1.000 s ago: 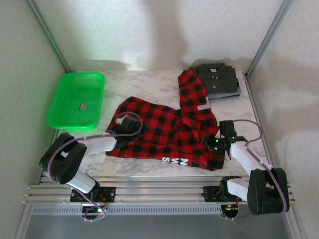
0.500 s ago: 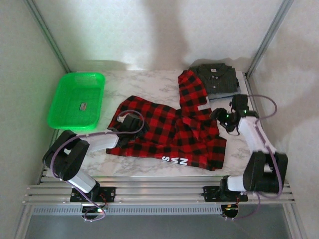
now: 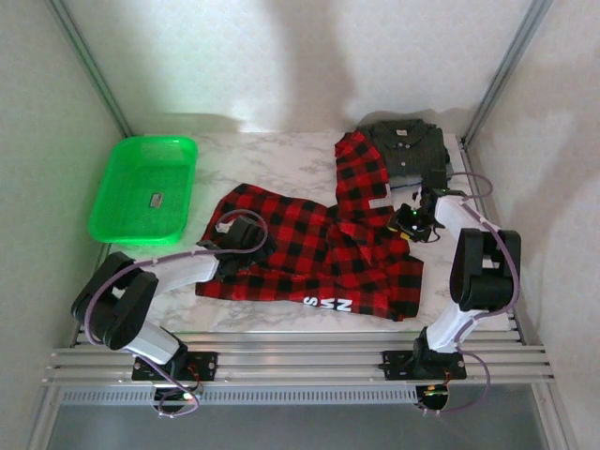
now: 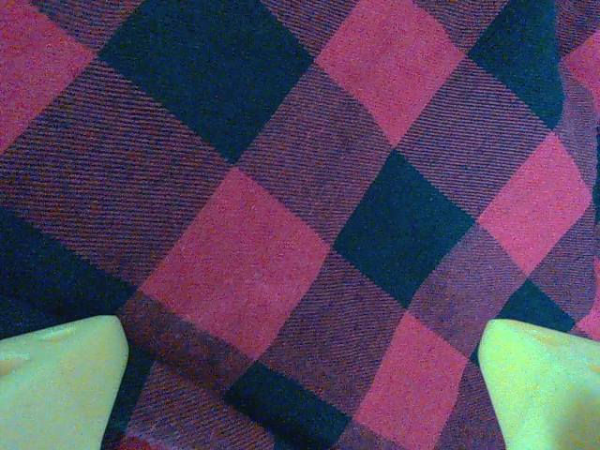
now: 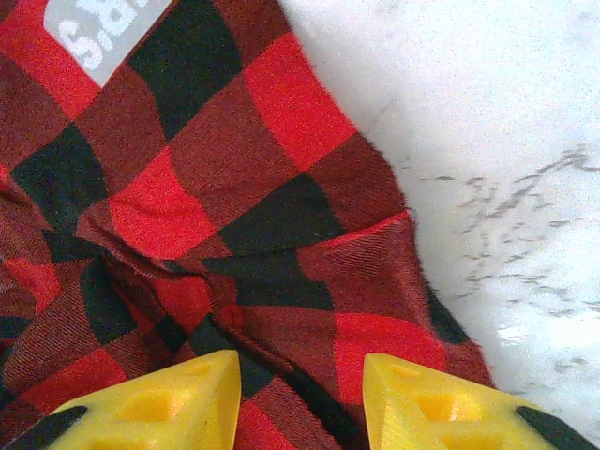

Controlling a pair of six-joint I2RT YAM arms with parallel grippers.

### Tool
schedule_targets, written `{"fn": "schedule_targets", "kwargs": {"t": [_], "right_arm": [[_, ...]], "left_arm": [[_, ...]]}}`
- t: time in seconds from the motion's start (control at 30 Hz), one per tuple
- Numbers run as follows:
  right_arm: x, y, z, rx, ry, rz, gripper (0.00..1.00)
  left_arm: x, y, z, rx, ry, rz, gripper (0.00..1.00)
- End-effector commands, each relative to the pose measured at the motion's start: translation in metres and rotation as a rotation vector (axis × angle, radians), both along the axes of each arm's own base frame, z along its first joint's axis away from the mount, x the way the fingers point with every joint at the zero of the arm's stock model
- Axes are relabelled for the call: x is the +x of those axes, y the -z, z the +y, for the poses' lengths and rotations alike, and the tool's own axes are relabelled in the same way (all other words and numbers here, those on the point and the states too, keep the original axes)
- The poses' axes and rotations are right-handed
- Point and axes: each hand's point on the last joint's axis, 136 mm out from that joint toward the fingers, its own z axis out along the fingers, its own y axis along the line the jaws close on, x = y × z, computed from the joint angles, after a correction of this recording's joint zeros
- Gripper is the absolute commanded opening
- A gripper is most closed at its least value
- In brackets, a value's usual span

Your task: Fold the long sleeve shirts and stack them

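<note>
Evidently the plaid shirt [image 3: 319, 258] lies spread and rumpled across the middle of the bench [image 3: 281, 159]. One sleeve reaches back toward the folded grey shirt [image 3: 408, 150] at the far right corner, which I judge marks the place for the stack. The two arms sit at opposite sides of the cloth, probably so it can be drawn flat or folded from both edges at once. The left fingers [image 4: 61, 375] stand wide apart, low over the left part of the plaid, with nothing gripped between them. The right fingers [image 5: 187, 398] stand partway apart astride a crease by the shirt's right edge, near the white label [image 5: 103, 28] and beside bare marble; whether they pinch that crease I cannot tell.
</note>
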Motion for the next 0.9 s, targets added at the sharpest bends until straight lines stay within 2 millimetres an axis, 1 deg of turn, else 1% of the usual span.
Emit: {"fn": "schedule_targets", "kwargs": {"t": [0.0, 0.07, 0.17, 0.27, 0.37, 0.53, 0.7, 0.87], "right_arm": [[-0.01, 0.013, 0.015, 0.033, -0.043, 0.039, 0.38], [-0.014, 0.013, 0.019, 0.037, -0.048, 0.042, 0.37], [-0.023, 0.015, 0.021, 0.029, -0.046, 0.049, 0.37], [-0.037, 0.027, 0.02, 0.007, -0.065, 0.09, 0.36], [-0.045, 0.037, 0.02, -0.004, -0.081, 0.112, 0.35], [-0.054, 0.045, 0.022, -0.023, -0.104, 0.13, 0.35], [-0.062, 0.05, 0.02, -0.043, -0.112, 0.145, 0.28], [-0.062, 0.049, 0.022, -0.038, -0.112, 0.142, 0.19]], "left_arm": [[-0.011, 0.001, 0.007, 0.025, -0.004, 0.027, 0.96], [-0.011, 0.001, 0.006, 0.029, 0.004, 0.028, 0.96], [-0.009, 0.001, 0.005, 0.029, 0.008, 0.029, 0.96], [-0.007, -0.001, 0.003, 0.019, 0.004, 0.022, 0.96], [-0.006, -0.001, 0.003, 0.018, 0.003, 0.018, 0.96], [-0.006, 0.0, 0.003, 0.022, 0.004, 0.022, 0.96], [-0.006, 0.001, 0.003, 0.019, 0.0, 0.023, 0.96], [-0.008, 0.003, 0.004, 0.023, 0.002, 0.025, 0.96]]}}
